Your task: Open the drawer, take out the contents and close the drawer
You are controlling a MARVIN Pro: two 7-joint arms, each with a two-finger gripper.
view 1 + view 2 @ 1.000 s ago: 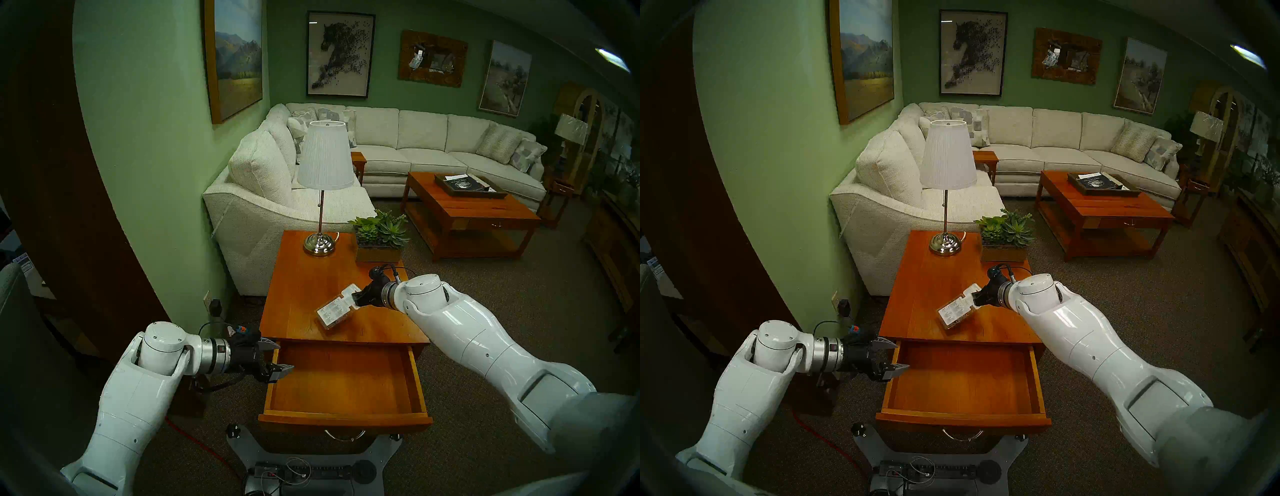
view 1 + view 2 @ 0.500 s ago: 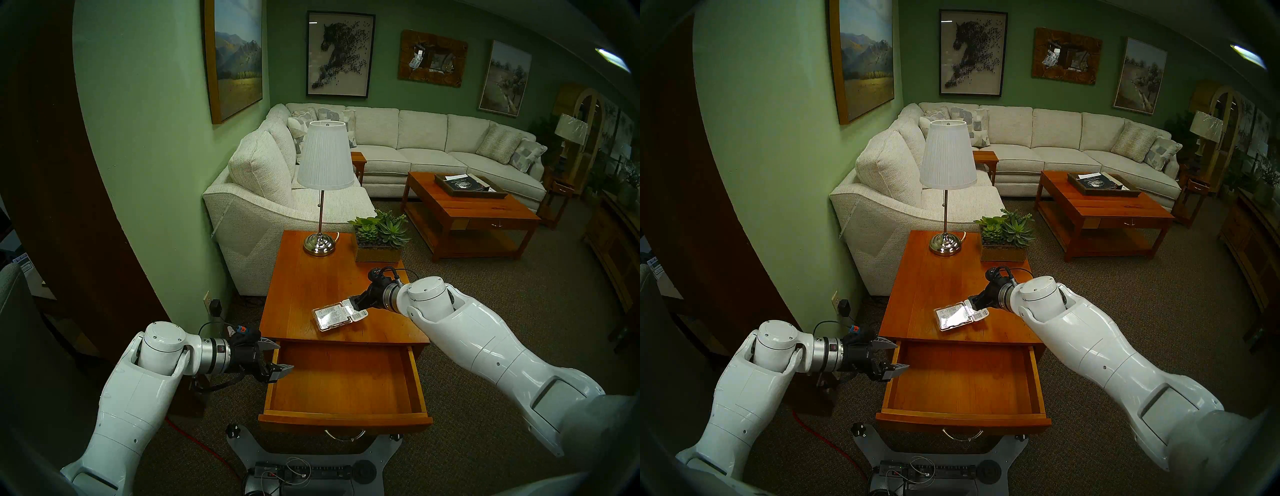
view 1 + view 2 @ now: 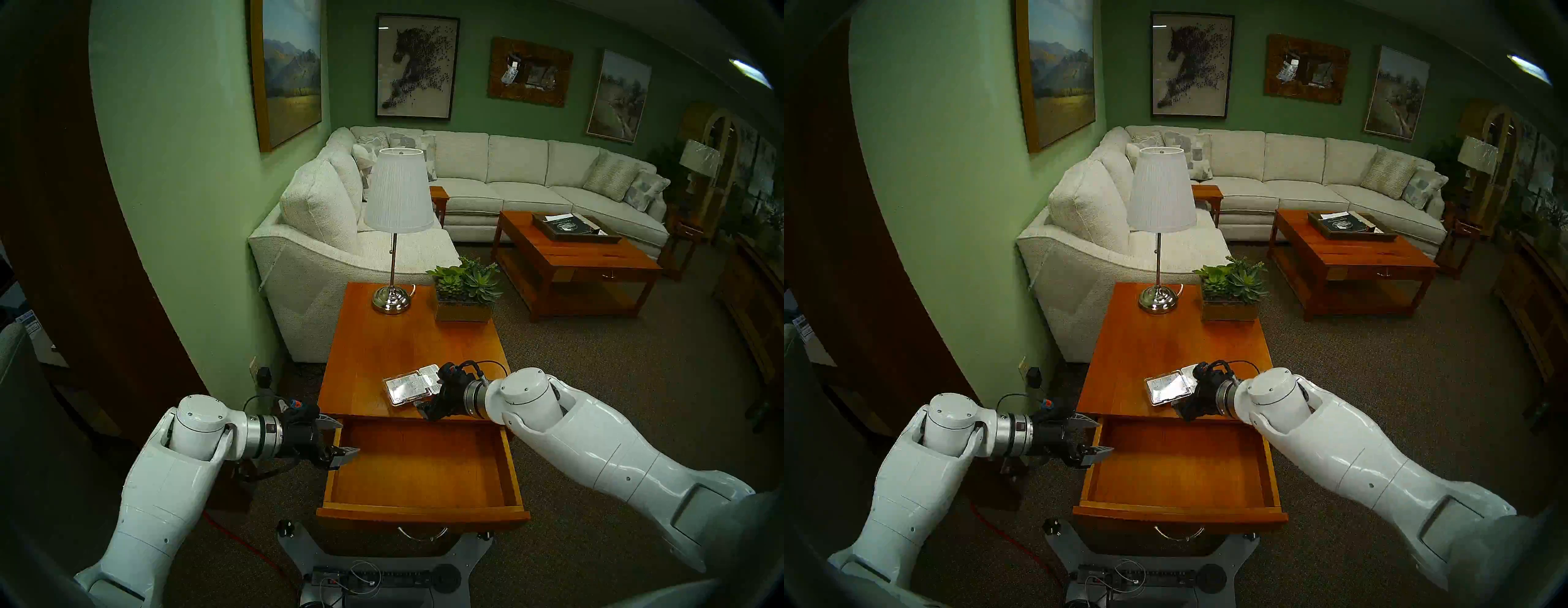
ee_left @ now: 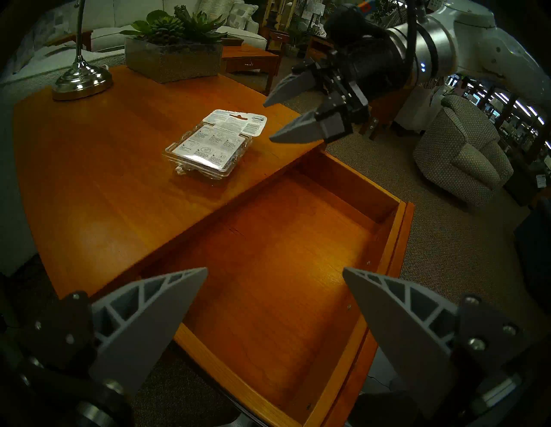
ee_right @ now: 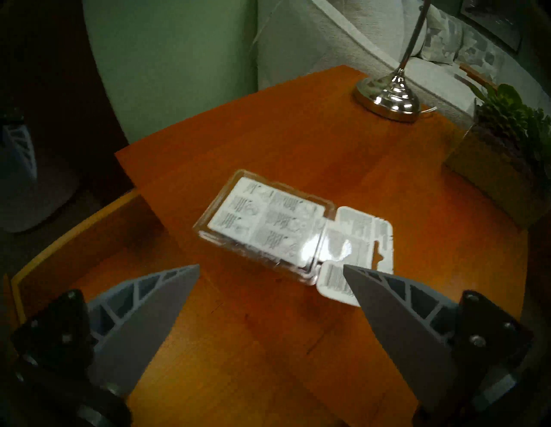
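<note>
Drawer (image 3: 424, 463) at lower centre gapes empty; our packet (image 3: 409, 385) lies on the worktop (image 3: 373, 339) just above it. Right gripper (image 4: 268, 122) and left gripper (image 4: 274, 271) both hold nothing, jaws wide. We risk clipping the packet, or shoving the drawer crooked so it binds.

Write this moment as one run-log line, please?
drawer: open, empty | blister pack: flat on side table | right gripper: open, beside pack | left gripper: open, over drawer

A: What stands on the side table (image 3: 373, 344)?
B: A lamp (image 3: 396, 199) far left, a succulent planter (image 3: 464, 293) far right.
A: Beyond it?
B: A cream sectional sofa (image 3: 488, 178) and coffee table (image 3: 581, 259).
</note>
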